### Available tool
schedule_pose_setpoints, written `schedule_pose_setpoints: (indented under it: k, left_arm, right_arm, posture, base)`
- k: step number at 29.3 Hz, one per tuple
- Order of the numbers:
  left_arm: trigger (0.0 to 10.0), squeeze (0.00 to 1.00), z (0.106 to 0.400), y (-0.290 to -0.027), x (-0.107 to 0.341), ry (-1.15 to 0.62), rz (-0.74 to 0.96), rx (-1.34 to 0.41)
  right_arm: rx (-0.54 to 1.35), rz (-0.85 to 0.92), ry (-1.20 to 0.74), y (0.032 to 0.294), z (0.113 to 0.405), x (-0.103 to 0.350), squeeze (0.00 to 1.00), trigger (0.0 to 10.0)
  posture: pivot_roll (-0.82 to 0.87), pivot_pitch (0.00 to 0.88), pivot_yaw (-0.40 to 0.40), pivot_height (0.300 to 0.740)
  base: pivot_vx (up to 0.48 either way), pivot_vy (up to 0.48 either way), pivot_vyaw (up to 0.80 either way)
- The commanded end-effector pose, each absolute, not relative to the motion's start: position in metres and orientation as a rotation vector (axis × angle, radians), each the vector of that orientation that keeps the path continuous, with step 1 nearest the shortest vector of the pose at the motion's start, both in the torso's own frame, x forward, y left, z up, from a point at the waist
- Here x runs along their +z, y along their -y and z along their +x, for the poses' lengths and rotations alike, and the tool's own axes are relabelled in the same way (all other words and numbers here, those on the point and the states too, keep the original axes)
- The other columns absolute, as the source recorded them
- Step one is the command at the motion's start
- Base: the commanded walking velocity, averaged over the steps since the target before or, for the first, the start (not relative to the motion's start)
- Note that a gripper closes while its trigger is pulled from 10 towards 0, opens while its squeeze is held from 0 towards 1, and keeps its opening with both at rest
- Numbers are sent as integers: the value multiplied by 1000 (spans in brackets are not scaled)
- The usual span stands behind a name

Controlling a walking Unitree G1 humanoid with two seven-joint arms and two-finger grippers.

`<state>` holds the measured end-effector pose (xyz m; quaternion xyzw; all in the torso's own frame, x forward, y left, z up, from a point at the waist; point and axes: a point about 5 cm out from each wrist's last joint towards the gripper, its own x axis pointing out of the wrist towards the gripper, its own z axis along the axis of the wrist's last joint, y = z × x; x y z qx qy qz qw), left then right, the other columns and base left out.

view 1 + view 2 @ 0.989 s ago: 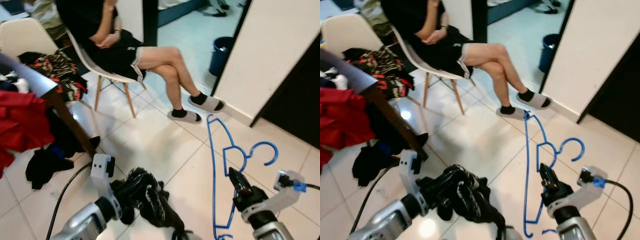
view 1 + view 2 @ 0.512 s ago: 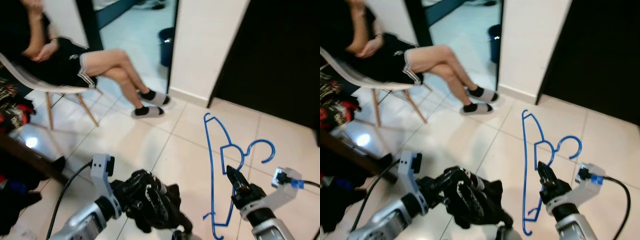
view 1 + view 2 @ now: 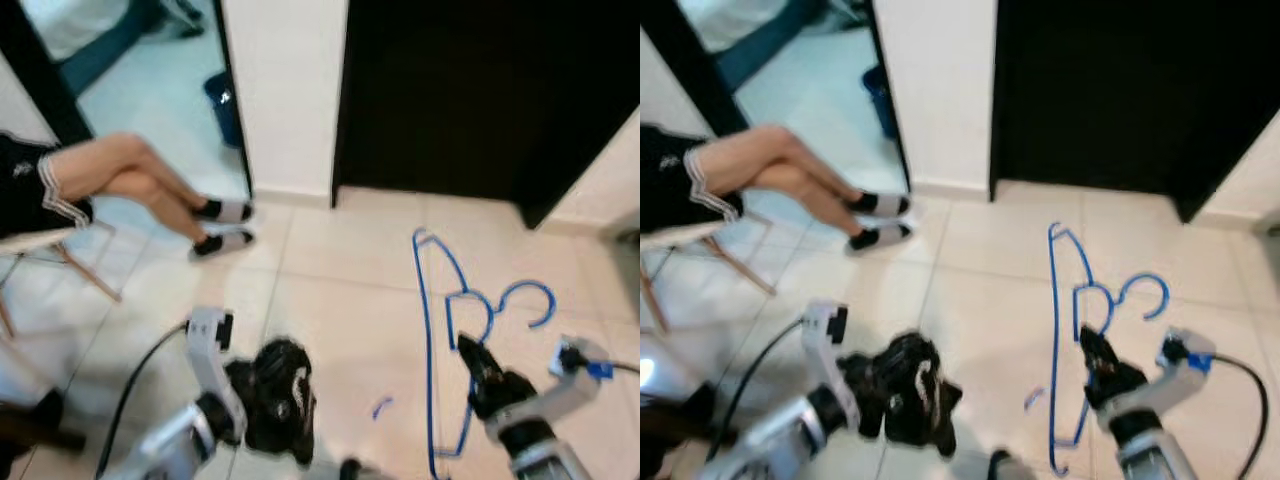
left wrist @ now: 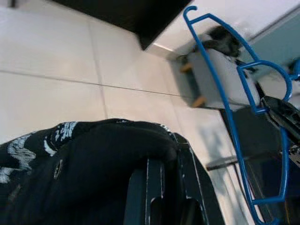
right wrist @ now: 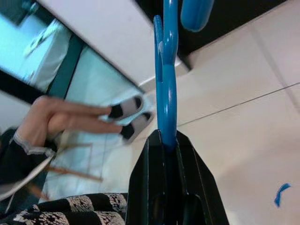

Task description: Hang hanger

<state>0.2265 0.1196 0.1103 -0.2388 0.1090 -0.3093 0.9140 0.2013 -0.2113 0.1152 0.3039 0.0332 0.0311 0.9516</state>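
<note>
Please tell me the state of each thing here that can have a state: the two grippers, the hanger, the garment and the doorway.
right gripper: shut on the blue hanger
blue hanger: held up
left gripper: shut on the black garment
black garment: bunched, held
dark doorway: open

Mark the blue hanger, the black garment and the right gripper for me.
blue hanger (image 3: 424, 330): left eye view, on its long straight bar.
black garment (image 3: 275, 400): left eye view, middle of the bundle held by the left arm.
right gripper (image 3: 470, 352): left eye view, at its fingertips, shut on the hanger.
</note>
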Motion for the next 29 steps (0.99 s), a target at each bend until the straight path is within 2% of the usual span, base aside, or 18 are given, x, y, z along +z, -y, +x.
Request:
schedule_pose_setpoints:
  k: [1, 29]
  left_arm:
    - [10000, 0, 224, -120, 108, -239, -502, -643]
    - [10000, 0, 226, -119, 107, -238, -510, -645]
  right_arm:
    - [53, 637, -86, 211, 198, 111, 0, 10000]
    - [54, 638, -94, 213, 199, 110, 0, 10000]
  posture:
    - [-22, 226, 27, 740]
    - [-28, 216, 18, 740]
  base:
    - [0, 0, -800]
    - [0, 0, -800]
